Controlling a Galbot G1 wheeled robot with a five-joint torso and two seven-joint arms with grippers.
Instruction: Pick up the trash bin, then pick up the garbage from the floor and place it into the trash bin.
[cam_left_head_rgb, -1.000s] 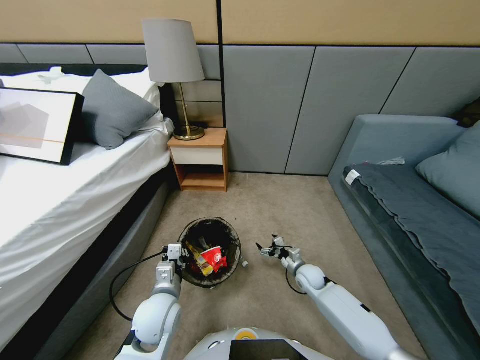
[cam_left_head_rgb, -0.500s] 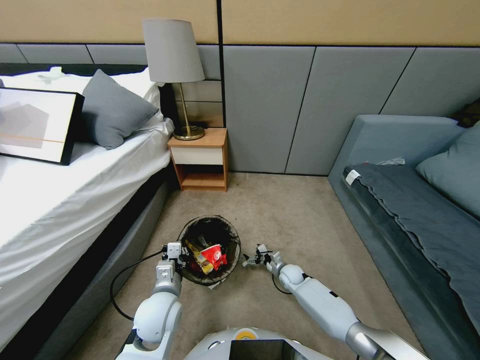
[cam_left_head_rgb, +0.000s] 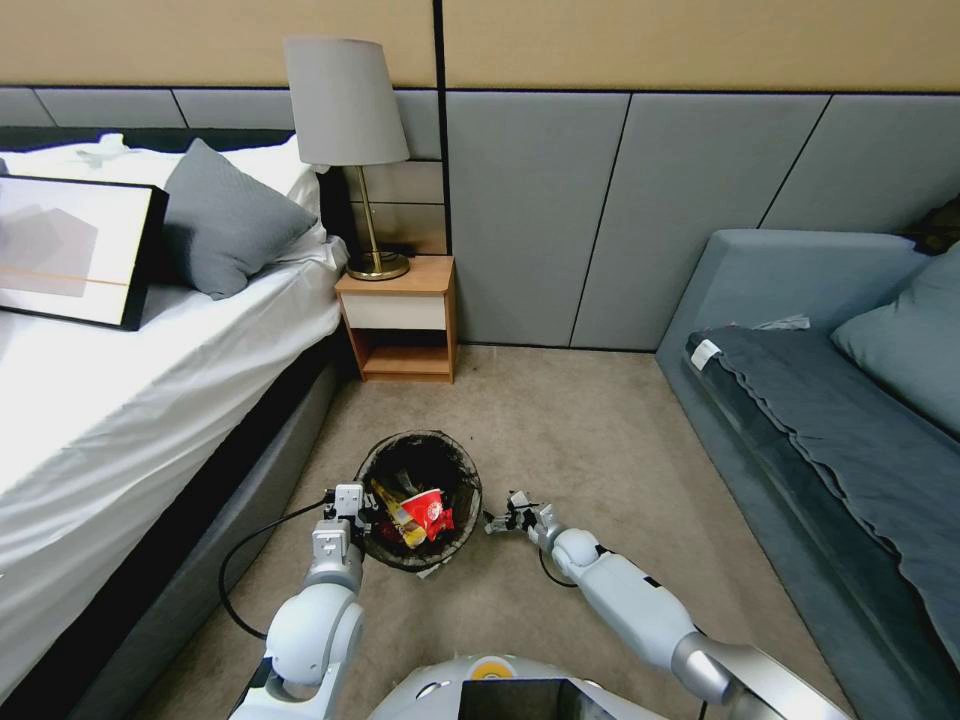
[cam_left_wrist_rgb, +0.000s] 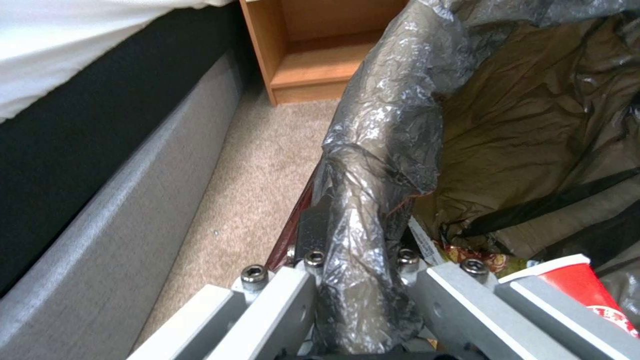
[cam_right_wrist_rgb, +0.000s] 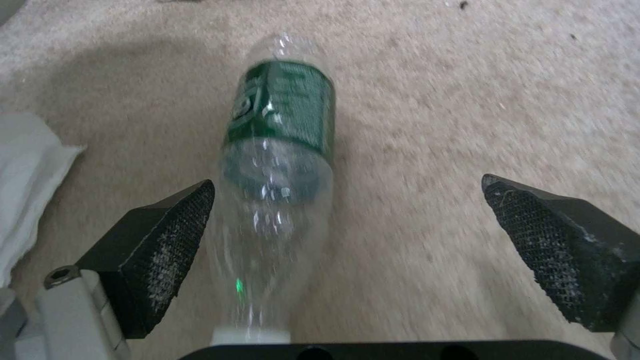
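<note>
The small round dark trash bin (cam_left_head_rgb: 420, 500), lined with a dark crinkled plastic bag, is held up off the beige carpet floor (cam_left_head_rgb: 560, 420) beside the white-sheeted bed (cam_left_head_rgb: 120, 400); a red paper cup (cam_left_head_rgb: 428, 515) and yellow wrapper (cam_left_head_rgb: 392, 510) lie inside. The left gripper (cam_left_wrist_rgb: 357, 300) is clamped on its bagged rim. Just beside the bin, the right gripper (cam_right_wrist_rgb: 347, 235) has its jaws spread wide around a clear green-labelled plastic bottle (cam_right_wrist_rgb: 280, 165) lying on the carpet.

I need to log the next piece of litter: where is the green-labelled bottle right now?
The bottle lies on the carpet between the right end effector's open fingers, just right of the trash bin.
</note>
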